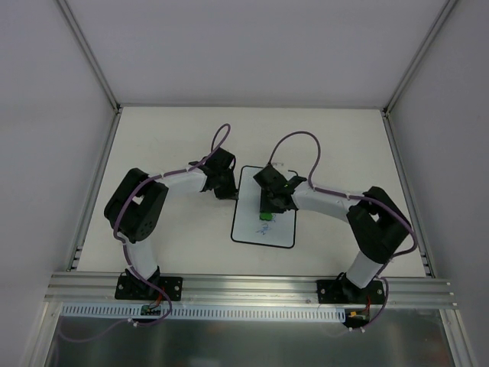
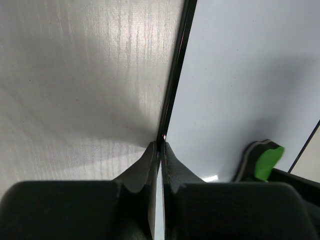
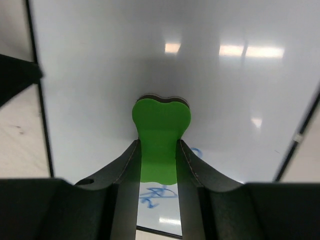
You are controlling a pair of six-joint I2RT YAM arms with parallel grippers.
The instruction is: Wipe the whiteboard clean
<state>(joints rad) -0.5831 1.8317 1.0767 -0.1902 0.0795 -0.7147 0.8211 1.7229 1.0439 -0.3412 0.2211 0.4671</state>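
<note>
Carefully: slip risk ahead

Top view: the whiteboard (image 1: pixel 281 229) lies mid-frame on the counter (image 1: pixel 168 245). Left wrist: the left tool (image 2: pixel 161 147), clenched, pinches only its edge; wiping may shift it. Right wrist: the right tool (image 3: pixel 159 145) grips the eraser (image 3: pixel 160 117); blue marks (image 3: pixel 159 192) at lower centre may be missed.
</note>
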